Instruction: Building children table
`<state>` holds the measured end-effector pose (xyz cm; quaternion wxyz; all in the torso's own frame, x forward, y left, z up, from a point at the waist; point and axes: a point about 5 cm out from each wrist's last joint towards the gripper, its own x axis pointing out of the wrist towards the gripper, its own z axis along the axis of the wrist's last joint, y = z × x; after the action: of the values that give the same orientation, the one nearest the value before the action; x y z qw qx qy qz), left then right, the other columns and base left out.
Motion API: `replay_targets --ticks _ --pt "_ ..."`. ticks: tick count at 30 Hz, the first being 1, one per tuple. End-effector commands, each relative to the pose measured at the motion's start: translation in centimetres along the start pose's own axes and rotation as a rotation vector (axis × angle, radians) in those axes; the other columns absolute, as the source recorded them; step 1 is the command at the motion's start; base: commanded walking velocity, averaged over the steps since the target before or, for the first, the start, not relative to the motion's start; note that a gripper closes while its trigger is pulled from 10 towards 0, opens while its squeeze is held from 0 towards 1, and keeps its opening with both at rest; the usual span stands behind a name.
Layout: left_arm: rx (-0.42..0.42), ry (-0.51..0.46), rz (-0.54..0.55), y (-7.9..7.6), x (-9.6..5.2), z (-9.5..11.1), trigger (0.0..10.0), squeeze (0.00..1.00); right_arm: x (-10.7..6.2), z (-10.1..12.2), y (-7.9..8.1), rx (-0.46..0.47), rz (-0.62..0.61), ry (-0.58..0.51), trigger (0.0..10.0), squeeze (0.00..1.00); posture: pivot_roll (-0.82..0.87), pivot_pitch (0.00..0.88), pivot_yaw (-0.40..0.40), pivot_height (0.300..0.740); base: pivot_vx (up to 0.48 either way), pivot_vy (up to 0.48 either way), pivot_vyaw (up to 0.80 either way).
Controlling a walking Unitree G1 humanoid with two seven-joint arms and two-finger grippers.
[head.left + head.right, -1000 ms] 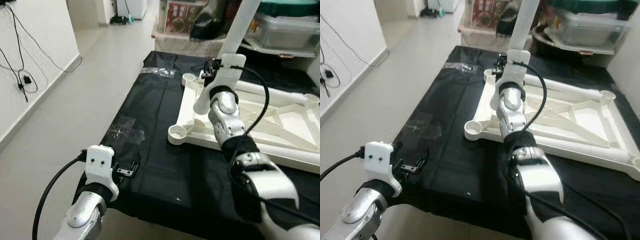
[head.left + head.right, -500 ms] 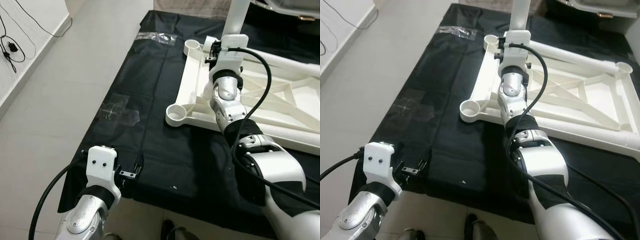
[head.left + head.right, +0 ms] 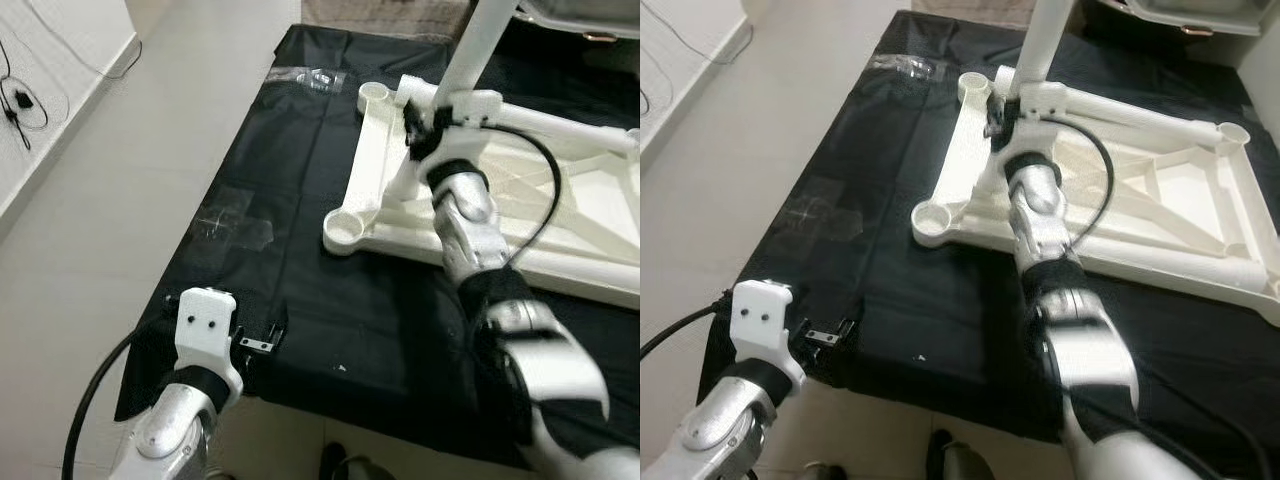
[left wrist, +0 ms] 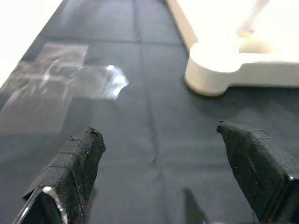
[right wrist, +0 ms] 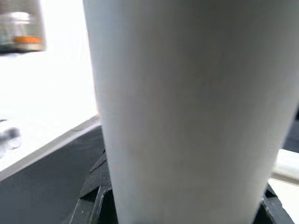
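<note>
The table frame (image 3: 560, 215) lies upside down on a black cloth (image 3: 300, 250) over a work table. A white leg (image 3: 478, 45) stands tilted near its far corner socket, clamped in the right gripper (image 3: 425, 120). The left gripper (image 4: 163, 186) hovers over the cloth's near edge, fingers (image 4: 70, 172) spread apart.

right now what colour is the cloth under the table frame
Black cloth, under the white table frame; clearest in the left eye view.
</note>
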<state>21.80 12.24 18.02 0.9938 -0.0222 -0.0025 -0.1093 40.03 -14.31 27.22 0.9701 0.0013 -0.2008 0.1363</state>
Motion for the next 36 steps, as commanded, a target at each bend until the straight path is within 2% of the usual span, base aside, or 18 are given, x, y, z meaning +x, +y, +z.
replay_targets --ticks 1,2,4,6,8,9,10,11,13,16,20,26,28,29,31,33,34,36 --pt "0.001 0.026 0.008 0.1 0.2 -0.7 10.0 0.00 -2.8 -5.7 3.0 0.123 0.189 0.282 10.0 0.00 0.12 0.242 -0.088 0.740 0.000 0.000 0.00" --pt "0.001 0.026 0.008 0.1 0.2 -0.7 10.0 0.00 -2.8 -5.7 3.0 0.123 0.189 0.282 10.0 0.00 0.12 0.242 -0.088 0.740 0.000 0.000 0.00" --pt "0.008 0.014 0.006 0.2 0.6 -0.5 10.0 0.00 -4.3 -5.9 4.6 0.208 0.324 0.337 10.0 0.00 0.12 0.225 -0.092 0.740 0.000 0.000 0.00" --pt "0.010 0.011 0.005 0.2 0.7 -0.5 10.0 0.00 -4.6 -5.8 5.0 0.232 0.353 0.344 10.0 0.00 0.12 0.221 -0.091 0.740 0.000 0.000 0.00" --pt "0.016 -0.002 0.007 0.4 1.1 -0.2 10.0 0.00 -5.4 -5.1 6.4 0.324 0.456 0.360 10.0 0.00 0.12 0.206 -0.092 0.740 0.000 0.000 0.00" --pt "0.016 -0.002 0.007 0.4 1.1 -0.2 10.0 0.00 -5.4 -5.1 6.4 0.324 0.456 0.360 10.0 0.00 0.12 0.206 -0.092 0.740 0.000 0.000 0.00" --pt "0.017 -0.006 0.007 0.5 1.2 -0.1 10.0 0.00 -5.9 -4.8 7.1 0.359 0.501 0.366 10.0 0.00 0.12 0.203 -0.091 0.740 0.000 0.000 0.00" --pt "0.017 -0.006 0.007 0.5 1.2 -0.1 10.0 0.00 -5.9 -4.8 7.1 0.359 0.501 0.366 10.0 0.00 0.12 0.203 -0.091 0.740 0.000 0.000 0.00" --pt "0.020 -0.012 0.007 0.7 1.3 -0.1 10.0 0.00 -6.8 -3.9 8.2 0.382 0.572 0.357 10.0 0.00 0.11 0.192 -0.089 0.740 0.000 0.000 0.00" --pt "0.021 -0.016 0.006 0.7 1.5 -0.1 10.0 0.00 -7.0 -3.4 8.7 0.380 0.583 0.338 10.0 0.00 0.11 0.182 -0.086 0.740 0.000 0.000 0.00" --pt "0.022 -0.019 0.002 0.6 1.7 -0.2 10.0 0.00 -5.8 -2.3 8.1 0.344 0.493 0.264 10.0 0.00 0.12 0.169 -0.091 0.740 0.000 0.000 0.00" --pt "0.029 -0.020 -0.004 0.4 1.7 -0.3 10.0 0.00 -4.7 -0.9 6.8 0.325 0.392 0.222 10.0 0.00 0.12 0.159 -0.090 0.740 0.000 0.000 0.00" --pt "0.032 -0.018 -0.018 0.1 1.7 -0.5 10.0 0.00 -2.8 0.7 4.8 0.276 0.261 0.127 10.0 0.00 0.12 0.140 -0.089 0.740 0.000 0.000 0.00" --pt "0.032 -0.018 -0.018 0.1 1.7 -0.5 10.0 0.00 -2.8 0.7 4.8 0.276 0.261 0.127 10.0 0.00 0.12 0.140 -0.089 0.740 0.000 0.000 0.00" --pt "0.038 -0.022 -0.032 -0.3 1.8 -0.5 10.0 0.00 -1.7 2.2 3.5 0.246 0.208 0.061 10.0 0.00 0.12 0.128 -0.088 0.740 0.000 0.000 0.00" --pt "0.038 -0.024 -0.032 -0.4 1.8 -0.5 10.0 0.00 -1.5 2.7 3.2 0.260 0.213 0.049 10.0 0.00 0.12 0.122 -0.088 0.740 0.000 0.000 0.00" --pt "0.045 -0.028 -0.034 -0.5 1.5 -0.6 10.0 0.00 -1.4 3.7 3.4 0.309 0.274 0.007 10.0 0.00 0.12 0.118 -0.088 0.740 0.000 0.000 0.00" --pt "0.047 -0.028 -0.032 -0.5 1.4 -0.7 10.0 0.00 -1.5 4.0 3.6 0.331 0.302 -0.013 10.0 0.00 0.12 0.112 -0.090 0.740 0.000 0.000 0.00"
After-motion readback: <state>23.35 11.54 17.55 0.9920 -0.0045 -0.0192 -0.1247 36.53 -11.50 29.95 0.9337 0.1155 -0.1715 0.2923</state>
